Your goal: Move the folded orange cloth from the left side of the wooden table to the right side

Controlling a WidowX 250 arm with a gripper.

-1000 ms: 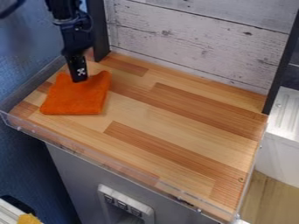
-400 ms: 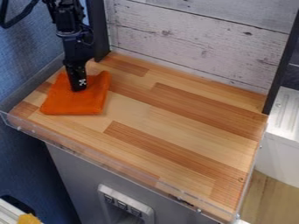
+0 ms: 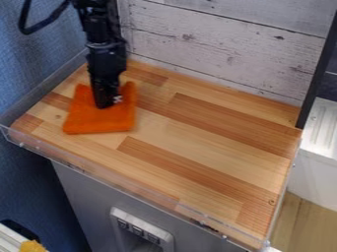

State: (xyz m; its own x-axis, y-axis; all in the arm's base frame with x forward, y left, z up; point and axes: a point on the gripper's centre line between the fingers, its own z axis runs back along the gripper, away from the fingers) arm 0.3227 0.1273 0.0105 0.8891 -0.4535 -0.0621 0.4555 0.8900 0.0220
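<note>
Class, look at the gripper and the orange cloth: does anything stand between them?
Nothing visible does: the gripper is down on the orange cloth, which lies on the wooden worktop.

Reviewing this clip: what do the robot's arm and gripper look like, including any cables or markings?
The arm is black, built of chunky jointed segments, with a thick black cable looping out near its upper part. The gripper is also black, long and narrow, with a small black-and-white patterned marking close to its lower end.
</note>
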